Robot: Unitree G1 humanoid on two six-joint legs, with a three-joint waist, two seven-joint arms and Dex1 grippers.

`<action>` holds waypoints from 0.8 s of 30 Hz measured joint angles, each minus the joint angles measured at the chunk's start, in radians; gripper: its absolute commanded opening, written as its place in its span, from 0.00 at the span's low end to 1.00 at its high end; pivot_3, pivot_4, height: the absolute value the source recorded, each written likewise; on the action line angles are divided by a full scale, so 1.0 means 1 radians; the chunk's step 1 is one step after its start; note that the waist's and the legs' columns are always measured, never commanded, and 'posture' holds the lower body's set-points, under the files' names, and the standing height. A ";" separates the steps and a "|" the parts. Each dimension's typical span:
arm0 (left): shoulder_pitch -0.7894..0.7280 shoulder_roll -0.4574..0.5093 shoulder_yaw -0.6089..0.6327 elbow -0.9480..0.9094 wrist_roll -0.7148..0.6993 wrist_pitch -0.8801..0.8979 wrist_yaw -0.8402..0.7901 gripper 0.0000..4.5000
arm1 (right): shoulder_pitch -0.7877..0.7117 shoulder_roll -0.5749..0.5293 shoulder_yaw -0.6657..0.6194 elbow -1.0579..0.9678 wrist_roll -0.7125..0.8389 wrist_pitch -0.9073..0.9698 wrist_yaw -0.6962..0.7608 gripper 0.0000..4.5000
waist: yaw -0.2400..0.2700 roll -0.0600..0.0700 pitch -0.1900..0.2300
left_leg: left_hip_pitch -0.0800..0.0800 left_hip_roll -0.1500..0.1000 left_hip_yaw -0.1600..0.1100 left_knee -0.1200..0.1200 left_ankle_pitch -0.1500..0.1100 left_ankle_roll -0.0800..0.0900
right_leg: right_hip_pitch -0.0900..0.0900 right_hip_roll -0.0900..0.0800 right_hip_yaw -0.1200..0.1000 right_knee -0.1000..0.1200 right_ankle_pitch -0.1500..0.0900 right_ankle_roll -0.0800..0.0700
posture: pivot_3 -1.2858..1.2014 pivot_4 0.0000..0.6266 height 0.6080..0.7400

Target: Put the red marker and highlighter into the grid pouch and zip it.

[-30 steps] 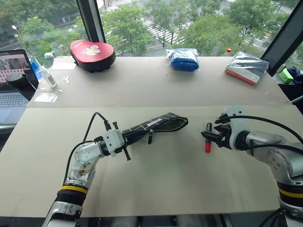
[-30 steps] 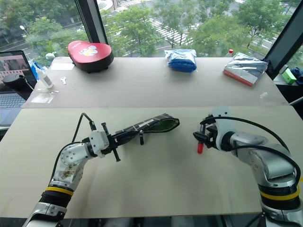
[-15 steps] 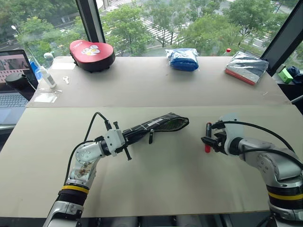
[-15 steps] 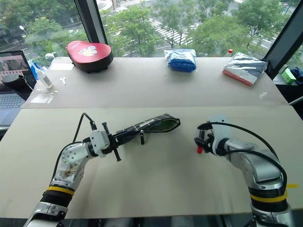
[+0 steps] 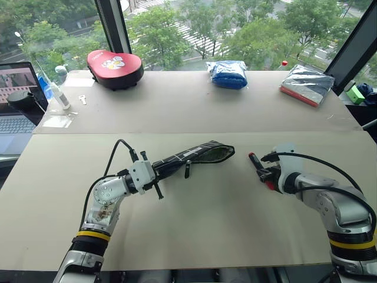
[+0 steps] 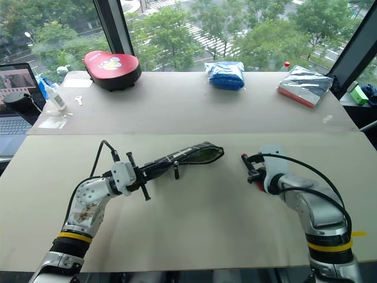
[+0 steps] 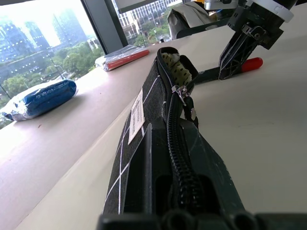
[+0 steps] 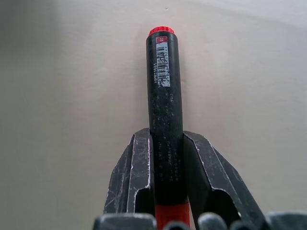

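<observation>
"What did my right gripper (image 8: 165,184) have?"
"Its fingers were clamped on the red marker (image 8: 164,105), low over the table (image 5: 194,230)."
"And my left gripper (image 5: 154,174)?"
"Closed tight on the grid pouch (image 5: 194,154), mouth gaping toward three o'clock."

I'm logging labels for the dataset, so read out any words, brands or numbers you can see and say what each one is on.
No text reads clearly.
Red marker: a white barcode label with tiny print, too small to read.
Grid pouch: a white label, print too blurred.
Red case: white lettering and a cartoon picture, too small.
Laptop: screen content unreadable.
</observation>
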 measured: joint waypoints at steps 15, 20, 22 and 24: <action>-0.017 0.008 0.000 0.000 0.000 0.000 -0.005 0.00 | -0.004 -0.335 0.078 0.004 -0.222 -0.938 0.492 0.11 | -0.003 0.001 0.001 | 0.000 0.000 0.001 0.000 0.000 0.000 | 0.001 0.002 0.000 0.000 -0.001 0.001 | 0.52 0.24 1.00; -0.018 0.008 -0.001 0.001 0.000 0.000 -0.005 0.00 | 0.008 -0.357 0.179 0.016 -0.346 -1.074 0.563 0.11 | -0.005 0.000 0.001 | 0.001 0.001 0.001 0.001 0.000 0.000 | 0.001 0.001 0.001 -0.001 -0.001 0.001 | 0.52 0.24 1.00; -0.018 0.007 -0.001 0.001 0.000 0.000 -0.005 0.00 | -0.018 -0.340 0.209 0.035 -0.389 -1.105 0.565 0.11 | -0.006 0.000 0.001 | 0.001 0.001 0.001 0.001 0.000 0.000 | 0.000 0.001 0.001 -0.001 -0.001 0.001 | 0.52 0.24 1.00; -0.018 0.007 -0.002 0.002 0.000 0.000 -0.007 0.00 | -0.055 -0.315 0.242 0.060 -0.433 -1.139 0.564 0.11 | -0.006 0.000 0.001 | 0.001 0.001 0.001 0.001 0.000 0.000 | 0.000 0.001 0.001 0.000 -0.001 0.001 | 0.52 0.24 1.00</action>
